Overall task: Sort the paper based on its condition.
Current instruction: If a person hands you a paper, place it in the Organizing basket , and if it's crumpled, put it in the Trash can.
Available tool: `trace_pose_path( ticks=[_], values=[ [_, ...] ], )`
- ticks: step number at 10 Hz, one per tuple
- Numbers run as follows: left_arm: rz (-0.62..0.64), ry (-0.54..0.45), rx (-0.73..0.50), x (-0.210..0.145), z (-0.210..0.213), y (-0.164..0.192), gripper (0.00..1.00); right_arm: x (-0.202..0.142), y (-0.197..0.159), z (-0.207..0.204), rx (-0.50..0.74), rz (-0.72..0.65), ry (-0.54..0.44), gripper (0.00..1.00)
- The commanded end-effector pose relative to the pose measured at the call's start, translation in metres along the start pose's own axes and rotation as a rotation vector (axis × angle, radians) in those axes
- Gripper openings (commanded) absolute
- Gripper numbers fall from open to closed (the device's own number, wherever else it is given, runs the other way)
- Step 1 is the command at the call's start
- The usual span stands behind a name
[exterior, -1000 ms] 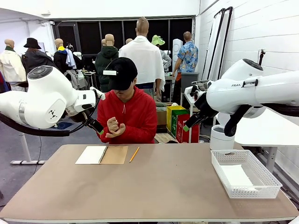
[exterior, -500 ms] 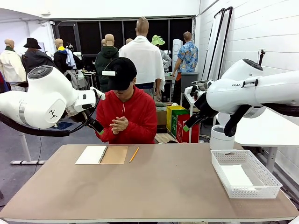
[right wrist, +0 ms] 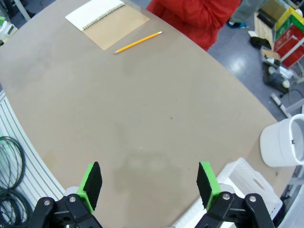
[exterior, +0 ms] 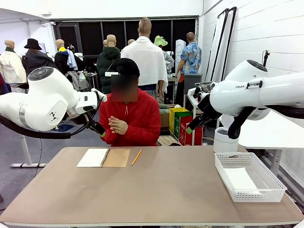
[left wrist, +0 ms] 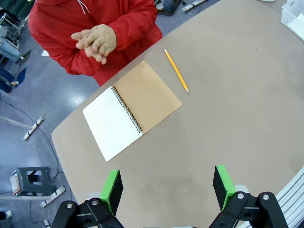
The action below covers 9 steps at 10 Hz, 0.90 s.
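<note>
A white sheet of paper lies flat inside the white mesh basket at the table's right end. Both arms hang raised above the table. My left gripper is open with nothing between its green pads, high over the table's near side, and it also appears beside the person's arm. My right gripper is open and empty too, above the table's middle, and in the front view it hangs at upper right. The person sits at the far side with both hands pressed together at the chest.
An open spiral notebook with a brown cover lies at the far left of the table, and a yellow pencil lies just to its right. A white round bin stands on the table beyond the basket.
The person's hands have shifted slightly against each other at the chest. Neither arm has moved.
</note>
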<state>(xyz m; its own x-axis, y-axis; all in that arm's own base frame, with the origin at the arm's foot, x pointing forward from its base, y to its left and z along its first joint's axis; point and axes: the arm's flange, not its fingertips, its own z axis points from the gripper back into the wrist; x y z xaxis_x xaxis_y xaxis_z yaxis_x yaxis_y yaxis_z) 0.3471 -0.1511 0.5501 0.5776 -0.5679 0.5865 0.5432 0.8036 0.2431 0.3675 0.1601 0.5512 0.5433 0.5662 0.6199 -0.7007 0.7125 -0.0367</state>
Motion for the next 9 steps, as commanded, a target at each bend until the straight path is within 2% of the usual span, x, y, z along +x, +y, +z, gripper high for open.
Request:
trace_pose_path(
  ticks=[1, 9],
  values=[
    [0.000, 0.000, 0.000, -0.0001, 0.0000, -0.0002, 1.00, -0.0003, -0.0005, -0.0001, -0.002, -0.001, -0.001, 1.00],
    [0.000, 0.000, 0.000, -0.0001, 0.0000, -0.0002, 1.00, -0.0003, -0.0005, -0.0001, -0.002, -0.001, -0.001, 1.00]
  ],
)
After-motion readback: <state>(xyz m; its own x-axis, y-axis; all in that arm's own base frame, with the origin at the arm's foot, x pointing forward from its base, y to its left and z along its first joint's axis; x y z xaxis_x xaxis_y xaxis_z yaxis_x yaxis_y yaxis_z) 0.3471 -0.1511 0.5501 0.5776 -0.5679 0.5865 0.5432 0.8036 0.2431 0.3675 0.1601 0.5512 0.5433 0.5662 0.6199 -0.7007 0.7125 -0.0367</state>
